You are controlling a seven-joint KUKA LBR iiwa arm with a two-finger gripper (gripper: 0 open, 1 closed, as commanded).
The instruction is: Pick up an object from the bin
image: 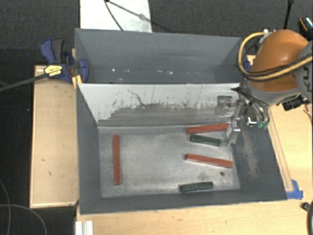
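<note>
Grey bin (151,155), few items: gripper (234,131) at the end of a red stick (208,129), back-right by the wall.
Stick judged light, rigid, smooth; grasp across its narrow width, mid-length. Pincer opening cannot be told.

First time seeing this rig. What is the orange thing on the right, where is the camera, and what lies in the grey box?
One camera looks down on a grey metal bin from above. The orange-capped machine on the right is a robot arm; its pincer hangs at the bin's right end, by the tip of a red stick. Just below lie a dark green stick and another red stick. A second green stick lies near the front; a third red stick lies alone on the left. Whether the pincer holds anything I cannot tell.
</note>
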